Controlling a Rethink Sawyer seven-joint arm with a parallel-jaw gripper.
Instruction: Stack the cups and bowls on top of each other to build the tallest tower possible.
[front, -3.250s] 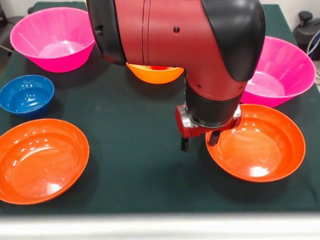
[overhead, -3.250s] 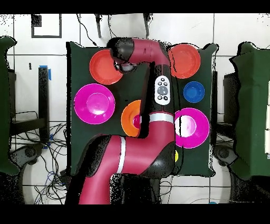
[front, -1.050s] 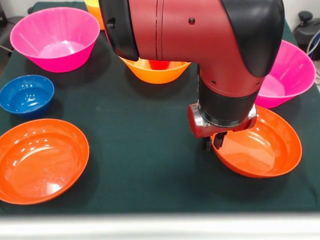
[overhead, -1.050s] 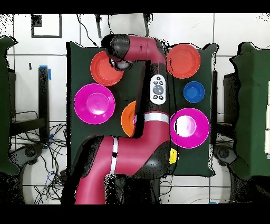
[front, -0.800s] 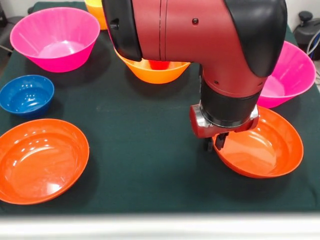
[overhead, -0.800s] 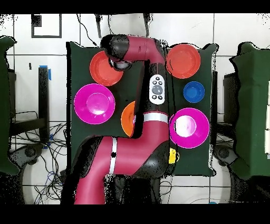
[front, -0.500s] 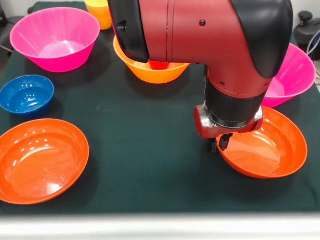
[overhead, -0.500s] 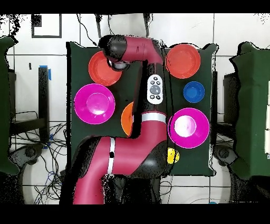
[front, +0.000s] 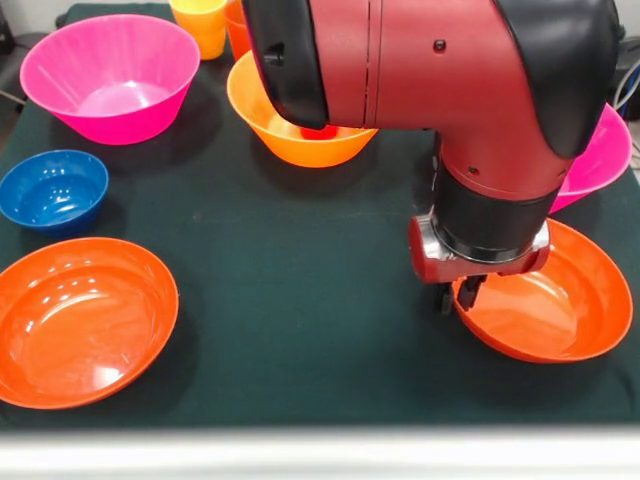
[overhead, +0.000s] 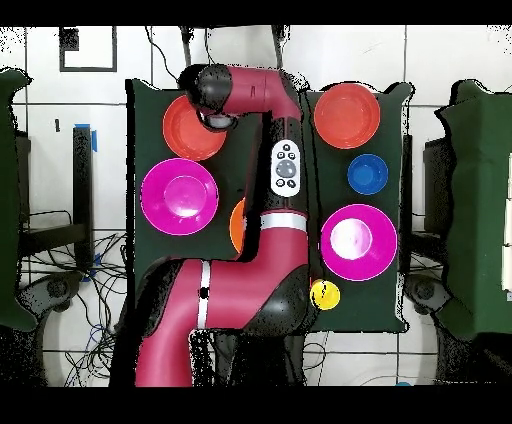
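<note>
Red-orange shallow bowl (front: 560, 310), at the lower right of the front view, sits with its near-left rim pinched between the fingers of the hand (front: 458, 296); the far side appears to be tipped slightly off the dark tabletop (front: 300, 260), though the wrist hides much of the contact. A matching shallow bowl (front: 80, 320) lies at lower left, the small blue bowl (front: 52, 188) above it, and pink bowls at upper left (front: 110, 75) and behind the arm at right (front: 600, 150). The deep orange bowl (front: 300, 125), upper centre, holds a red cup (front: 318, 130). Judgement: a one-sided rim grip invites swinging, so the lift should be slow and the bowl kept level. Placement should be centred on the base.
</note>
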